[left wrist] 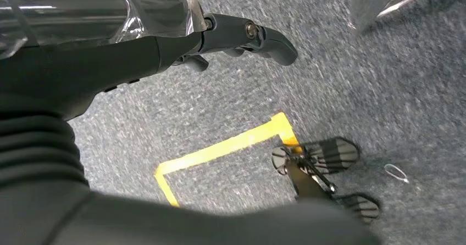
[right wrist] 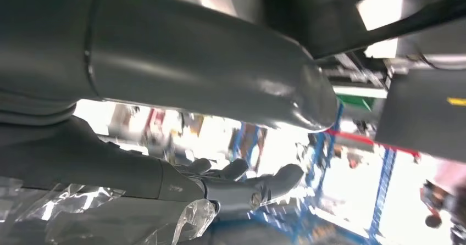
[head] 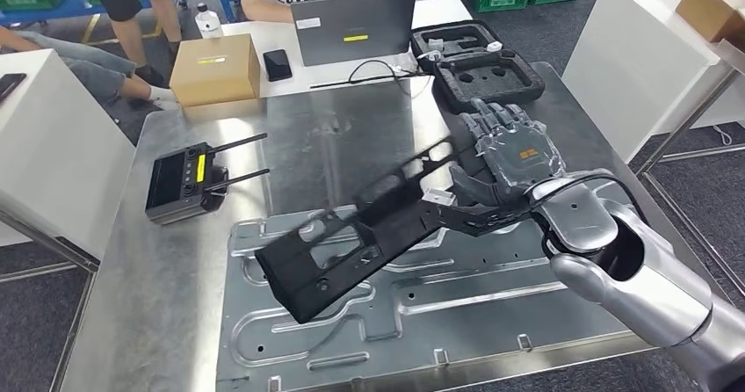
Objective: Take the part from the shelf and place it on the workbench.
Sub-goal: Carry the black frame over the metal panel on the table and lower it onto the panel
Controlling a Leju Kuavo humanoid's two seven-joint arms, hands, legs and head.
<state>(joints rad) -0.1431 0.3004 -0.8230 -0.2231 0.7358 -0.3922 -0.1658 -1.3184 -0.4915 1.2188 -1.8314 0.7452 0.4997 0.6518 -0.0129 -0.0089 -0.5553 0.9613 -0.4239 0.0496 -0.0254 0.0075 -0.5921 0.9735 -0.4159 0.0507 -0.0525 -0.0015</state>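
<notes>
The black part (head: 351,243), a long flat bracket with cut-outs, is tipped up above the stamped metal plate (head: 457,313) on the steel workbench (head: 149,322). Its wide end is over the plate; its narrow end runs up under my right hand (head: 509,150). That hand hovers over the part's right end with its fingers stretched forward and apart. In the right wrist view the right hand (right wrist: 236,184) has an empty gap between thumb and fingers. My left hand (left wrist: 242,36) hangs over grey carpet, holding nothing.
A black remote controller (head: 184,181) with two antennas lies at the bench's left. Behind are a cardboard box (head: 217,71), a phone (head: 278,64), a laptop (head: 354,27) and a black foam case (head: 483,67). People sit at the far side. Yellow floor tape (left wrist: 220,151) is below.
</notes>
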